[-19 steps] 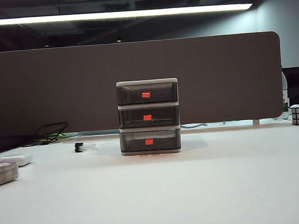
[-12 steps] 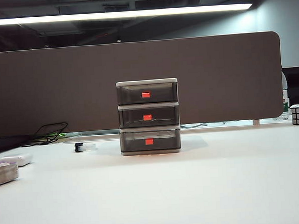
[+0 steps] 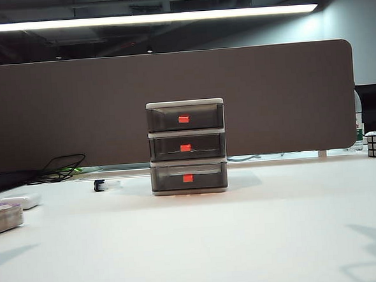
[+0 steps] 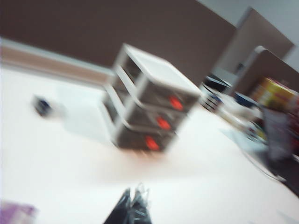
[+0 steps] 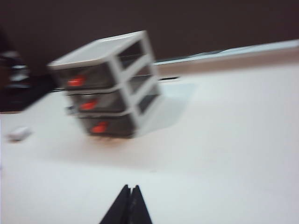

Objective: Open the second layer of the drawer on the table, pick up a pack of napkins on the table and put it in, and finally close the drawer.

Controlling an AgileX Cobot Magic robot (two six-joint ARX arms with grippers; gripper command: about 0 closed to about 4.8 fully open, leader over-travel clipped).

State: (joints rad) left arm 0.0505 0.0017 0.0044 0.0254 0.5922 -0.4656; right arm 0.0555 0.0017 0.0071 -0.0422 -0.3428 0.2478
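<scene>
Your wrist views alone show the left gripper (image 4: 132, 207) and right gripper (image 5: 129, 205), both closed, empty; the smoky grey three-tier drawer (image 3: 187, 147) stands fully shut.

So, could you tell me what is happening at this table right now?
Nothing is being handled yet. The drawer stands with all three layers shut, and the pack of napkins lies at the table's left edge. The left gripper and right gripper are both shut and empty, well short of the drawer.

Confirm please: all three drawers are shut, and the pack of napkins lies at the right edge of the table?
Not quite. The drawers are all shut, but the pack of napkins lies at the left edge of the table, as the exterior view shows.
</scene>
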